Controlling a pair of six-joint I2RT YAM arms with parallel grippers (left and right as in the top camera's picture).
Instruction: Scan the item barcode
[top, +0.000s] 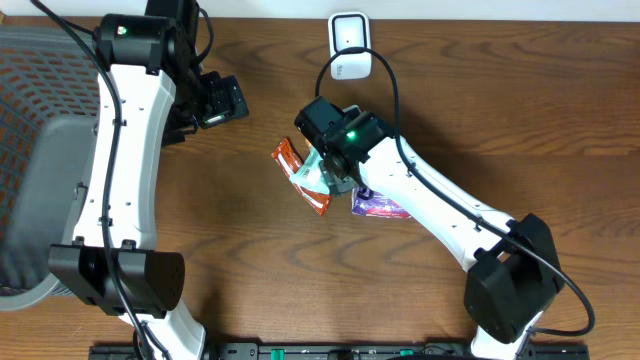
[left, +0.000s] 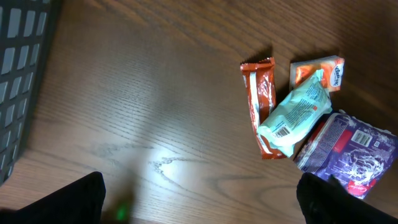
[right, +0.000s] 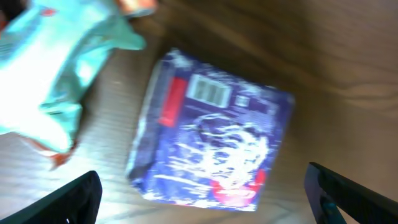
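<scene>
The purple packet (right: 211, 143) lies flat on the table (right: 348, 56), with the mint packet (right: 56, 81) just beside it at 10 o'clock. My right pincer (right: 205, 196) hangs over it, spread wide and pinching nothing. My left pincer (left: 199, 199) is spread and empty too.

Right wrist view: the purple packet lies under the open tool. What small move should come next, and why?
Probably lower the right tool straight down around the purple packet. The tool is wide open and holds nothing, the packet lies flat right under it, and the mint packet is off to one side.
</scene>
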